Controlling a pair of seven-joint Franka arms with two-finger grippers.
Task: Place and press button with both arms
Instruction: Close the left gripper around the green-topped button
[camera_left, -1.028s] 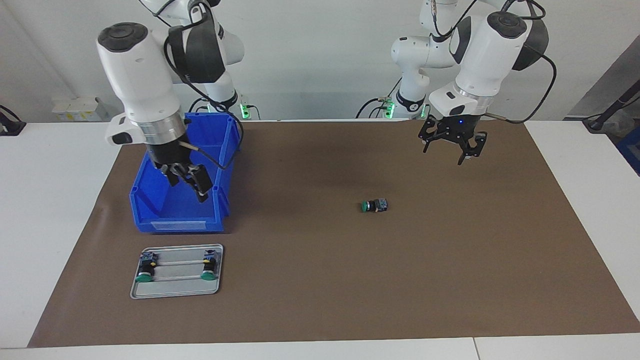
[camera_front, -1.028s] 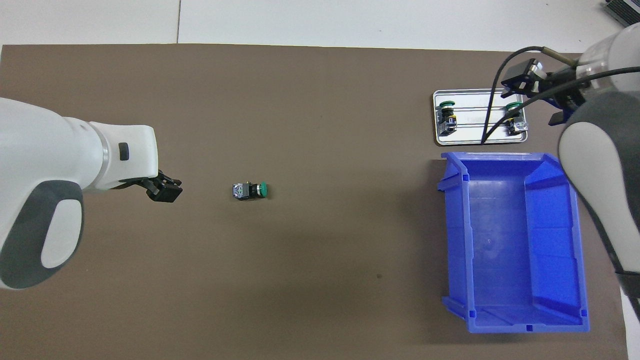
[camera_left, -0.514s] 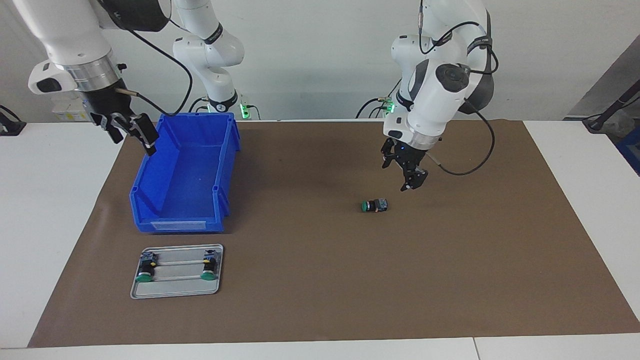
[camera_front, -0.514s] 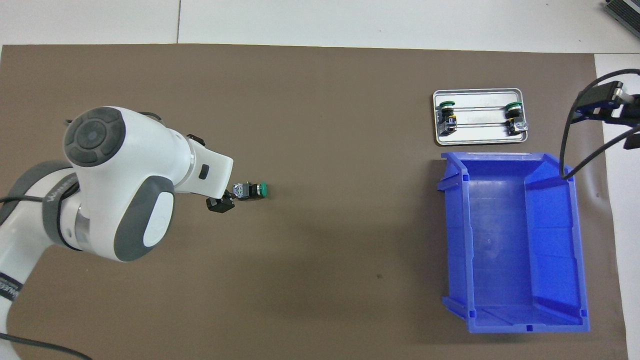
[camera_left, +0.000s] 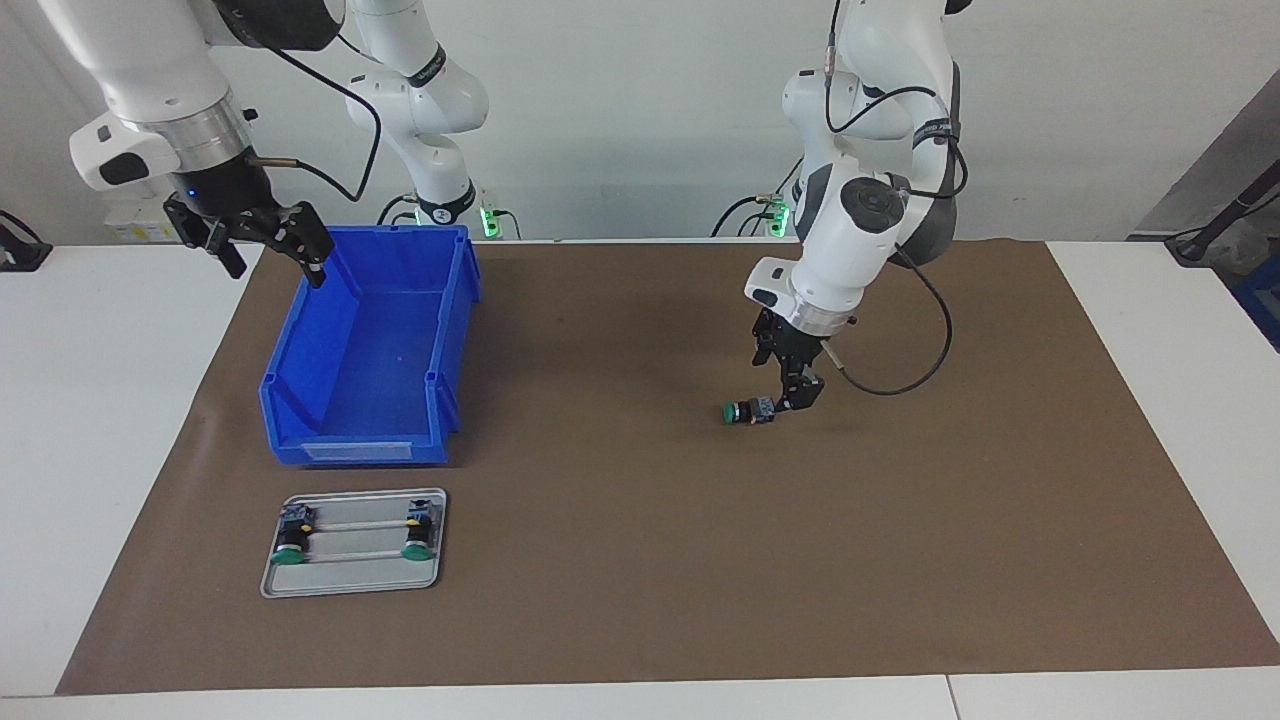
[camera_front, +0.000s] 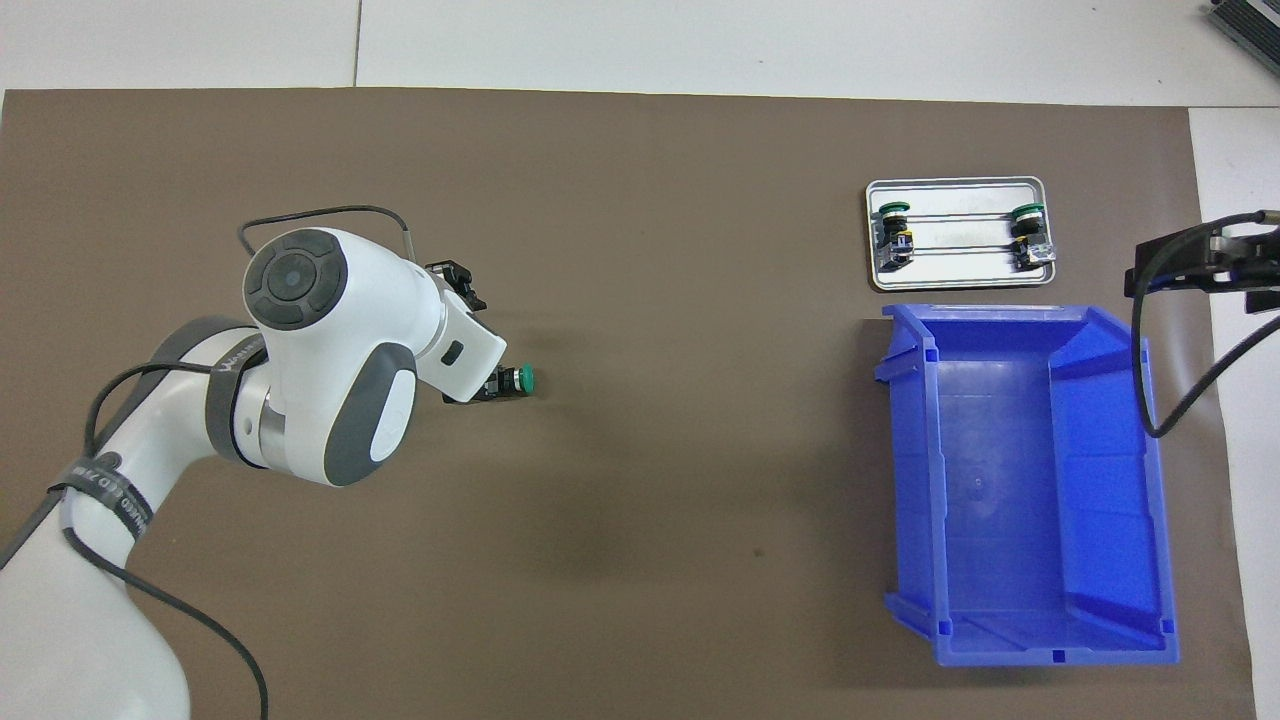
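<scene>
The button (camera_left: 742, 412) lies on its side on the brown mat, green cap (camera_front: 526, 379) toward the right arm's end of the table. My left gripper (camera_left: 795, 393) is low over the mat at the button's grey-blue rear block. In the overhead view the left gripper (camera_front: 478, 385) covers that block. It does not yet grip the button. My right gripper (camera_left: 268, 256) is open and empty. It hangs raised over the mat's edge, beside the blue bin's corner, and shows in the overhead view (camera_front: 1192, 268) too.
A blue bin (camera_left: 350, 440) stands empty at the right arm's end of the table (camera_front: 1000, 640). A metal tray (camera_left: 350, 582) lies just farther from the robots than the bin and holds two alike buttons (camera_front: 893, 232) (camera_front: 1030, 238).
My left gripper came down from the air to the button's rear block. My right gripper rose a little and moved to the blue bin's outer corner. The button has not moved.
</scene>
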